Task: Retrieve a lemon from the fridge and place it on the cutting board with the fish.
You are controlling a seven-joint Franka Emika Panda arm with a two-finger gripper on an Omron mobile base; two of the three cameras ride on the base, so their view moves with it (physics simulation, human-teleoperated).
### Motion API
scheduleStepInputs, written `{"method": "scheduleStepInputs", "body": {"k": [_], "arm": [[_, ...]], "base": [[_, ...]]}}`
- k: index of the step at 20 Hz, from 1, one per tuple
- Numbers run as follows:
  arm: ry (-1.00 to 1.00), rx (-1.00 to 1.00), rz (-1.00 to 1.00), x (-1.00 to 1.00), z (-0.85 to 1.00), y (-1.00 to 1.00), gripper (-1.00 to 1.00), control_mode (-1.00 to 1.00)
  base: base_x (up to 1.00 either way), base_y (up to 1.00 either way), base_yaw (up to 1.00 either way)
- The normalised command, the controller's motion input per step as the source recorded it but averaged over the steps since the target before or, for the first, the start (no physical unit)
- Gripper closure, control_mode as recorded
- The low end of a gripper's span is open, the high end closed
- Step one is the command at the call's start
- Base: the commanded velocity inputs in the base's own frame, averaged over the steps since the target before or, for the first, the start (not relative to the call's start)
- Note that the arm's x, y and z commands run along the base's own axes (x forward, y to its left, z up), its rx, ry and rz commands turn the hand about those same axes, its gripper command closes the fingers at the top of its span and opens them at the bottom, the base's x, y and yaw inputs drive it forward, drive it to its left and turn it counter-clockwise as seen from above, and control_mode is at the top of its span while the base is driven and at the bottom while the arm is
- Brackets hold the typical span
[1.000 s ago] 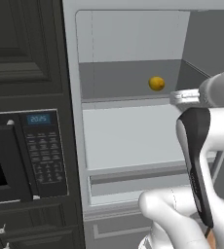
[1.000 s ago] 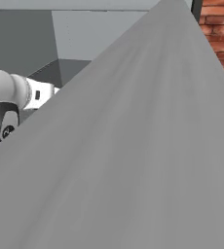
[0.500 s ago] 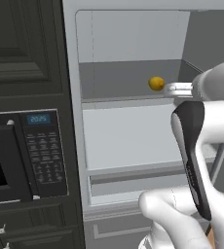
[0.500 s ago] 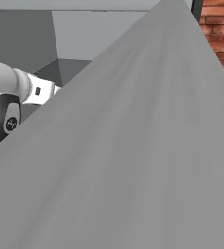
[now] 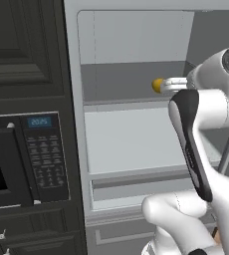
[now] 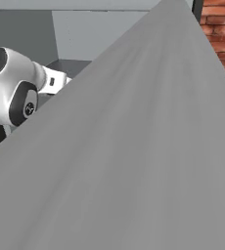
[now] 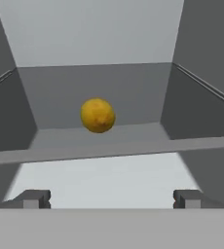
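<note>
Reaching into the open fridge (image 5: 136, 139), the white arm is early in its errand: the door stands swung wide, its grey brushed panel slanting across most of the right base view, and the lemon (image 5: 158, 85) sits untouched on the upper shelf, toward the right side and some way back from the shelf's near edge. Nothing has been lifted yet. Fetching the fruit, carrying it out and setting it on the cutting board beside the fish all remain to be done, as far as these views allow a judgement.

To the left of the fridge, a black microwave (image 5: 22, 159) is built into dark cabinetry, with its clock lit.

From the left base view, the arm rises at the lower right, its dark-trimmed forearm climbing steeply to a rounded wrist that bends left, sending the hand roughly level into the upper compartment toward the fruit. The hand's pale tip lies just beside the lemon in that view, though contact cannot be told from there.

Through the hand view, the gripper (image 7: 109, 199) is spread to its full width and empty, its two fingertips (image 7: 33, 198) set well apart low in the picture. The lemon (image 7: 98, 115) sits ahead, beyond the shelf's front lip, slightly left of centre between them and not yet enclosed.
</note>
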Motion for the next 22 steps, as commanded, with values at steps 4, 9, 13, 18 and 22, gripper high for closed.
{"method": "scheduleStepInputs", "body": {"k": [4, 9, 13, 18, 22], "arm": [[0.01, 0.00, 0.00, 0.50, 0.00, 0.00, -1.00, -1.00], [0.00, 0.00, 0.00, 0.29, -0.05, 0.01, -1.00, -1.00], [0.00, 0.00, 0.00, 0.42, -0.19, 0.02, -1.00, -1.00], [0.00, 0.00, 0.00, 0.50, -0.10, 0.00, -1.00, -1.00], [0.00, 0.01, 0.00, 0.42, -0.04, 0.00, -1.00, -1.00]], "base": [[0.00, 0.00, 0.00], [0.00, 0.00, 0.00], [0.00, 0.00, 0.00], [0.00, 0.00, 0.00], [0.00, 0.00, 0.00]]}}
